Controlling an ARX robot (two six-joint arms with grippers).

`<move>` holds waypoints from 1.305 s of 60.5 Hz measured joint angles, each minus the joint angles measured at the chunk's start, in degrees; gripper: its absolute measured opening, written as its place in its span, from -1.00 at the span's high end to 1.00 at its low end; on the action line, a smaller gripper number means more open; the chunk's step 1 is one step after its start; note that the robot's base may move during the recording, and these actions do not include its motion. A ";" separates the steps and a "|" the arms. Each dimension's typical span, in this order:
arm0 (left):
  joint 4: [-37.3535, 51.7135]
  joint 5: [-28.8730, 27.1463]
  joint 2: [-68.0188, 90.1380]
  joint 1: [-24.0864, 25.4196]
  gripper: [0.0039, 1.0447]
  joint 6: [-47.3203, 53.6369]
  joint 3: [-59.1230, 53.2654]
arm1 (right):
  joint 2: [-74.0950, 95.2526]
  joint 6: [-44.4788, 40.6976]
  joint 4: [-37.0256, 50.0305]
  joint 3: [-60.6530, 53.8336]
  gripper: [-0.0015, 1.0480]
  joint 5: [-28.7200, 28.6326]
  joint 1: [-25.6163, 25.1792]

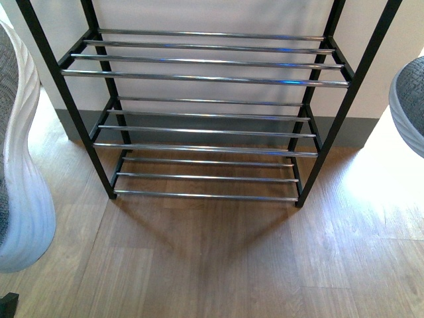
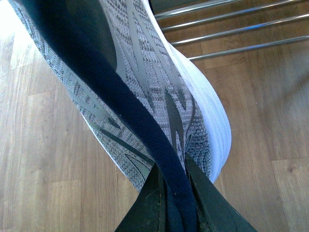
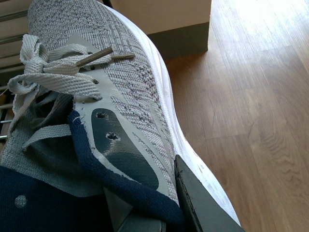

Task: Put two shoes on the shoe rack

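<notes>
Left pincer (image 2: pixel 176 195): closed on the navy collar of the left-held sneaker (image 2: pixel 145 87), one finger on either side of the rim. The grey knit upper runs away from the pincer, white sole edge outward, above the wood floor (image 2: pixel 48 183). Right pincer (image 3: pixel 159 205): clamped on the navy collar of the right-held sneaker (image 3: pixel 135 82), with the laces (image 3: pixel 43 72) just beyond the fingers. Shoe rack (image 1: pixel 205 79): stands ahead of both pincers and between them, with both sneakers held apart from its silver bars
</notes>
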 joint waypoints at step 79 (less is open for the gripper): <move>0.00 -0.17 0.00 0.00 0.95 0.00 0.00 | 1.57 7.45 17.11 4.50 0.98 9.16 14.27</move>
